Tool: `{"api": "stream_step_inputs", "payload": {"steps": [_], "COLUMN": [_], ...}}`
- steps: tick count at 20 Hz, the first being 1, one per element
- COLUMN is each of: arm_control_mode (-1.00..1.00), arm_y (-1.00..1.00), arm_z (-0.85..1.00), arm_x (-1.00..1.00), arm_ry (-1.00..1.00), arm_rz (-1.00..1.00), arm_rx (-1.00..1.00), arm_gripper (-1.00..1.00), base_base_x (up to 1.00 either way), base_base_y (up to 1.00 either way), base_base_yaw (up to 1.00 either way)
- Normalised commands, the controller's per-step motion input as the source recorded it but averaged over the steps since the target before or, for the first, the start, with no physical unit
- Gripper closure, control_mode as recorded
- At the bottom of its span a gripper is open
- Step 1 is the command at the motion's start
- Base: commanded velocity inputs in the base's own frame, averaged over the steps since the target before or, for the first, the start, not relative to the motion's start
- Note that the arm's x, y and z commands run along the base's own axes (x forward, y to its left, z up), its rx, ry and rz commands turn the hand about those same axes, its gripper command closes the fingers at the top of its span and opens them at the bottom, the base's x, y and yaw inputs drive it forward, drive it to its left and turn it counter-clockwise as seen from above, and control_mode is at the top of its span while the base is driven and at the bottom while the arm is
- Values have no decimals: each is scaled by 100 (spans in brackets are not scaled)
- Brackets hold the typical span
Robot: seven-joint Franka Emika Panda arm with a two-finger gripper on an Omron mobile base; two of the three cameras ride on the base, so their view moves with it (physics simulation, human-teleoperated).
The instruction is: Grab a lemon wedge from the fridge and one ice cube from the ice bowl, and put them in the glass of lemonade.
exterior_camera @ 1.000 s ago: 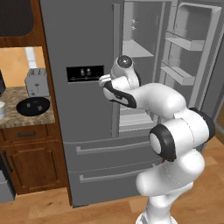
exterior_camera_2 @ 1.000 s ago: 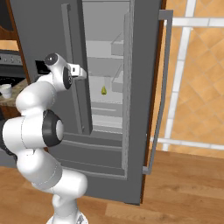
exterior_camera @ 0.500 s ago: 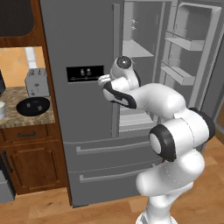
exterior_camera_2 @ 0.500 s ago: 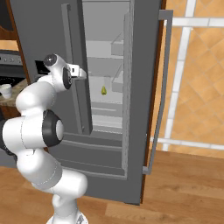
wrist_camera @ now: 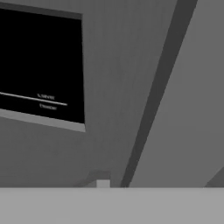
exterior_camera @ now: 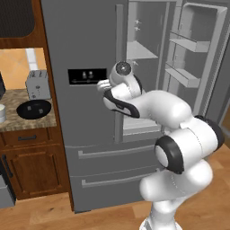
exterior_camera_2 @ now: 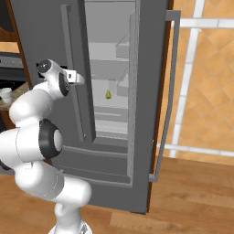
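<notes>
The grey steel fridge (exterior_camera: 85, 40) has its right door (exterior_camera: 197, 54) swung open and its left door shut. On a shelf inside lies the tiny yellow lemon wedge (exterior_camera_2: 109, 94). My gripper (exterior_camera_2: 78, 78) is held up against the left door, by its long vertical handle (exterior_camera_2: 73, 87) and just right of the black dispenser panel (exterior_camera: 87, 76). In the hand view the panel (wrist_camera: 41, 65) and a dark upright bar (wrist_camera: 153, 96) are very close. The fingers are hidden. A small whitish glass (exterior_camera_2: 5, 94) stands on the counter to the left.
A grey toaster (exterior_camera: 37, 84) and a black round bowl (exterior_camera: 34, 108) sit on the stone counter (exterior_camera: 27, 123) left of the fridge, above wooden cabinets. The open right door (exterior_camera_2: 167, 91) juts out towards the wooden floor.
</notes>
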Motion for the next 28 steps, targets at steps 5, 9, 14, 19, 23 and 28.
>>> {"api": "stream_step_inputs", "payload": {"steps": [5, 9, 14, 19, 23, 28], "arm_control_mode": [-100, -100, -100, -100, -100, -100], "arm_y": [75, 52, 61, 83, 84, 5], "arm_z": [15, 39, 33, 0, 11, 37], "arm_x": [-85, -100, -100, -72, -54, -23], "arm_ry": [0, 0, 0, 1, 1, 0], "arm_rz": [3, 11, 17, 22, 21, 0], "arm_rx": [0, 0, -1, -8, -13, -13], "arm_gripper": [100, 100, 100, 100, 100, 100], "base_base_x": [0, 0, 0, 0, 0, 0], "base_base_y": [0, 0, 0, 0, 0, 0], "base_base_yaw": [0, 0, 0, 0, 0, 0]}}
